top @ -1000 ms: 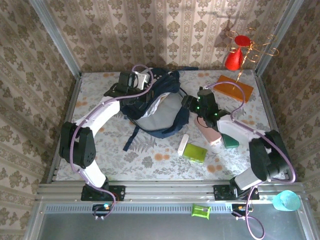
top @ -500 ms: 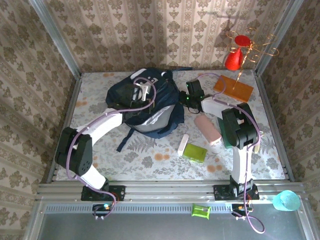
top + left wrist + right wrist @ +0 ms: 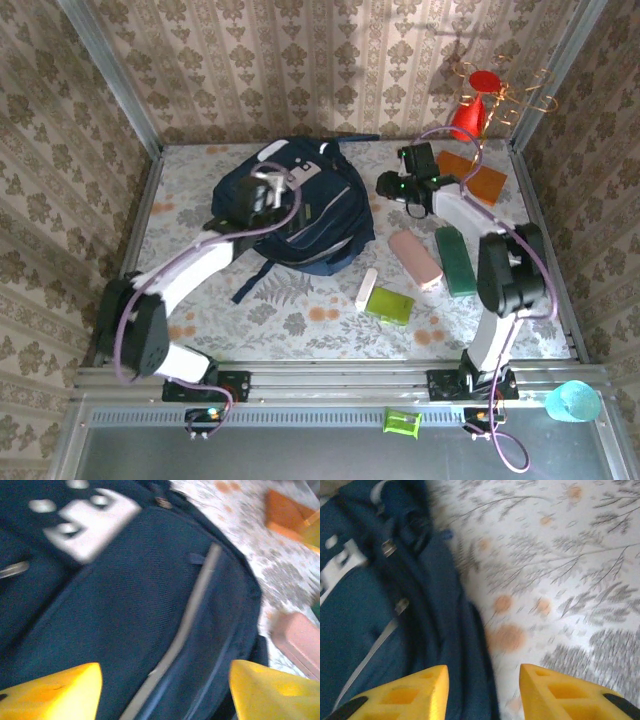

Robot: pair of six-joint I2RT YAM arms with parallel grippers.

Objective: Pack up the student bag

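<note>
You are looking at a floral-print table (image 3: 300, 320) boxed in by damask-papered walls (image 3: 330, 60). The student bag (image 3: 310, 215) is lying flat at about 11 o'clock from the table's middle. Your left gripper (image 3: 162, 690) is hovering over the bag, fingers spread wide and empty. Your right gripper (image 3: 482, 690) is hanging at the bag's 3 o'clock edge, fingers parted, gripping nothing.

A pink oblong case (image 3: 415, 258) lies on the floral table cover (image 3: 300, 322), with a dark green box (image 3: 455, 261) just beside it on the right. Nearer the front edge, a white stick-shaped item (image 3: 366, 289) lies just beside a lime-green box (image 3: 389, 304). An orange flat slab (image 3: 470, 173) sits in the far right corner, near a red cone (image 3: 470, 115) and a gold wire stand (image 3: 520, 98). A teal cup (image 3: 572, 402) sits off the table, front right.
</note>
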